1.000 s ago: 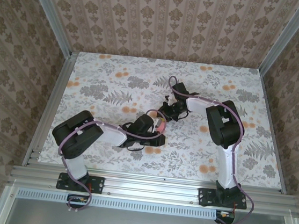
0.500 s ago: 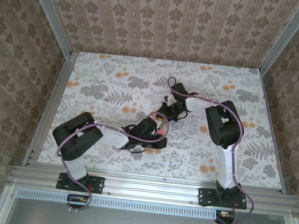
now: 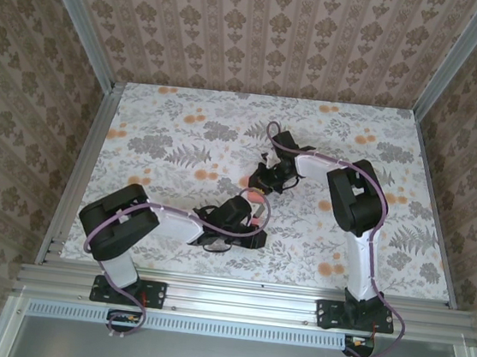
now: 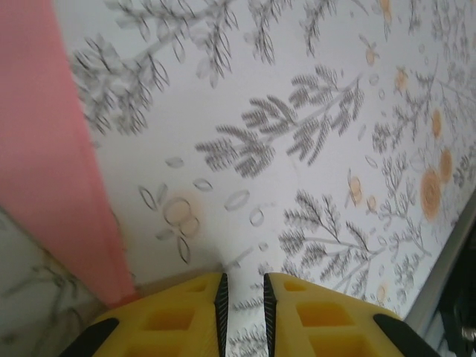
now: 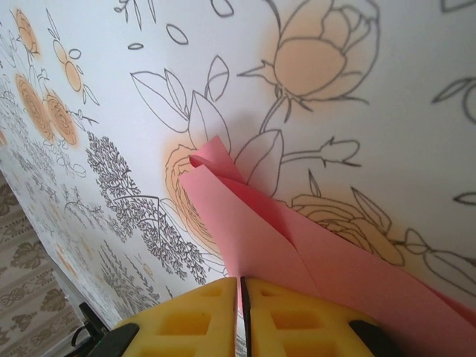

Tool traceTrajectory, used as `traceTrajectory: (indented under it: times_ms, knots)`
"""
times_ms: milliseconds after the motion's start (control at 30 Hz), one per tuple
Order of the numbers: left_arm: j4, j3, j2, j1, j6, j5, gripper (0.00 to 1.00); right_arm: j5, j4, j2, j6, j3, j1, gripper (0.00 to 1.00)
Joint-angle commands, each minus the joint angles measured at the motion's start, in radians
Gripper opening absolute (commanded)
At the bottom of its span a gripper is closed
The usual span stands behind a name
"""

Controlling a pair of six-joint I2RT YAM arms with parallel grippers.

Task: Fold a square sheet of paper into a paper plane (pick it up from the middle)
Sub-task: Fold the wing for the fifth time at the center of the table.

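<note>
**At the Middle of the Surface (image 3: pixel 166 136): Pinched in Pink**

Found the paper plane (image 3: pixel 256 196) near the centre of the floral-printed surface in the top view, a small pink sliver between the two arms. Saw the right claw (image 3: pixel 260 186) just at its 12 o'clock end, with the right arm bent in from 3 o'clock. Saw the left claw (image 3: pixel 256 225) just at its 6 o'clock end, with the left arm stretched in low from 8 o'clock.

Through the right wrist camera, noted the yellow fingers (image 5: pixel 193 320) pressed together with only a hairline between them, clamped on the paper. Traced pink layers running out from that seam toward 1 and 4 o'clock. Made out overlapping folds, a crease slanting toward 5 o'clock, and a slightly curled pointed tip at 11 o'clock. Placed that tip over an orange flower print (image 5: pixel 182 210).

Through the left wrist camera, noted that claw's fingers (image 4: pixel 171 320) a narrow slit apart, with printed surface showing through the slit and nothing pink inside it. Caught a broad, blurred pink band down the 9 o'clock side of that view, its lower end meeting the outer edge of the 9 o'clock finger. Could not tell whether band and finger touched or merely overlapped. Spotted an aluminium rail (image 4: pixel 440 271) toward 4 o'clock.
</note>
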Motion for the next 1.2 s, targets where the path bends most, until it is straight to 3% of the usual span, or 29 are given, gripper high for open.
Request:
traceTrajectory:
  times_ms: [0,267,467,800,967,1167]
  knots:
    - [-0.115,-0.031,0.005,-0.017,-0.014,0.059,0.22,0.148,-0.033,0.074,0.026,-0.011,-0.012,0.13]
    - [-0.125,-0.019,-0.109,0.040,-0.003,0.011,0.22,0.103,-0.020,0.038,0.015,0.006,-0.012,0.14]
    - [-0.262,0.049,-0.218,0.118,0.003,-0.149,0.24,0.031,0.020,-0.075,0.014,0.034,-0.016,0.18]
    - [-0.411,0.176,-0.146,0.145,-0.005,-0.259,0.31,0.120,0.134,-0.275,0.055,-0.147,-0.092,0.37]
    - [-0.566,0.288,-0.095,0.112,0.000,-0.399,0.43,0.184,0.210,-0.377,0.075,-0.292,-0.169,0.51]
    - [-0.745,0.515,0.045,0.075,0.035,-0.487,0.57,0.257,0.245,-0.450,0.066,-0.395,-0.234,0.65]
